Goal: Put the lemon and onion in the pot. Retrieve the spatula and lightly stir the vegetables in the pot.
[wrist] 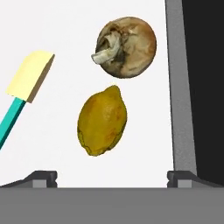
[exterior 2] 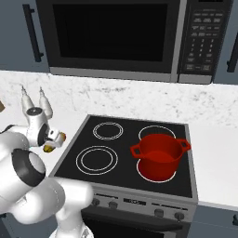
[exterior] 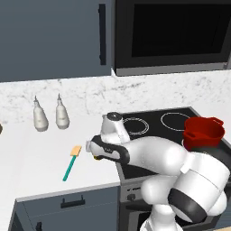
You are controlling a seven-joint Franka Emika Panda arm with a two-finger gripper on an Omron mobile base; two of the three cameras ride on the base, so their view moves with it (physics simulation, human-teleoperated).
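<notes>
While the arm reaches left over the white surface (exterior: 27, 153), the red pot (exterior 2: 160, 155) sits on the stove's near right burner. Spatula (exterior: 71, 163) lies left of the gripper (wrist: 112, 177), fingers (wrist: 41, 177) spread wide, holding nothing, above the lemon (wrist: 102, 121). Onion (wrist: 127, 47) just beside the lemon, apart.

Setting: rendered home kitchen. Evidence: black four-ring cooktop (exterior 2: 135, 151) set into a white bench (exterior: 40, 153), marbled backsplash (exterior: 135, 92), built-in microwave (exterior 2: 125, 39) above, dark blue-grey cabinets (exterior: 49, 38), drawers (exterior: 67, 205) below, red pot (exterior 2: 160, 155) on a burner.
</notes>
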